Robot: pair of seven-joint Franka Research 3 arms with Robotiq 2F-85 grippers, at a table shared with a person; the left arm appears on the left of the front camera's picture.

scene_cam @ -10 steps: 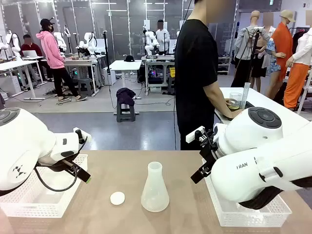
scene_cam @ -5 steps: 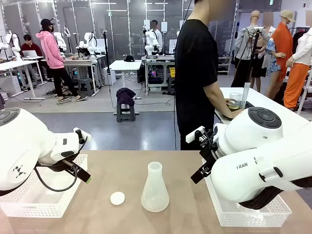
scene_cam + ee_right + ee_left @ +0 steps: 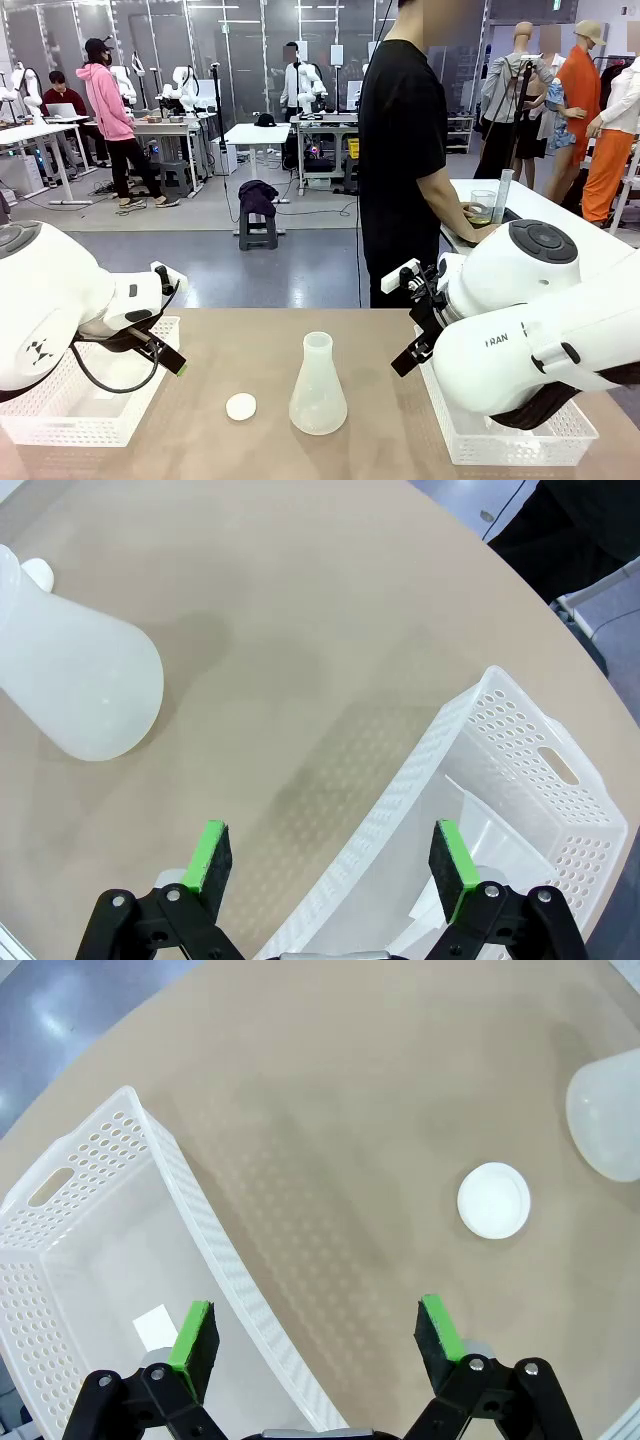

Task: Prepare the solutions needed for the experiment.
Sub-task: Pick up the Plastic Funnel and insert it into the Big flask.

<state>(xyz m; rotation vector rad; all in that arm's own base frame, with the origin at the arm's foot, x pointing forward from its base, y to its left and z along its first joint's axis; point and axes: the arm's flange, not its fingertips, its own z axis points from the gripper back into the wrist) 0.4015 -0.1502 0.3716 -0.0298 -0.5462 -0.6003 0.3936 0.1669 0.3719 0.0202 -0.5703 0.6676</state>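
**While Both Arms Hung Idle, Flask Stood Mid-Table**

As I looked over the robot's shoulders, the left gripper (image 3: pixel 315 1305) hung with its green pads spread wide and nothing between them. It straddled the wall of a white perforated plastic basket (image 3: pixel 190 1190), one finger over the basket and the other over the tan table (image 3: pixel 250 340). The right gripper (image 3: pixel 330 830) gaped just as wide and empty, straddling the rim of a second white perforated basket (image 3: pixel 520 730).

Between the two baskets the frosted translucent conical flask (image 3: pixel 318 390) stood upright on the table, untouched; its cloudy wall hid whatever it held. A small white round cap (image 3: pixel 240 406) lay flat near it, on the left arm's side.

Beyond the far edge, a person in a black short-sleeved shirt (image 3: pixel 400 150) stood turned toward a white side table, one hand beside a clear jug (image 3: pixel 483 205) and a tall thin clear cylinder (image 3: pixel 503 195).
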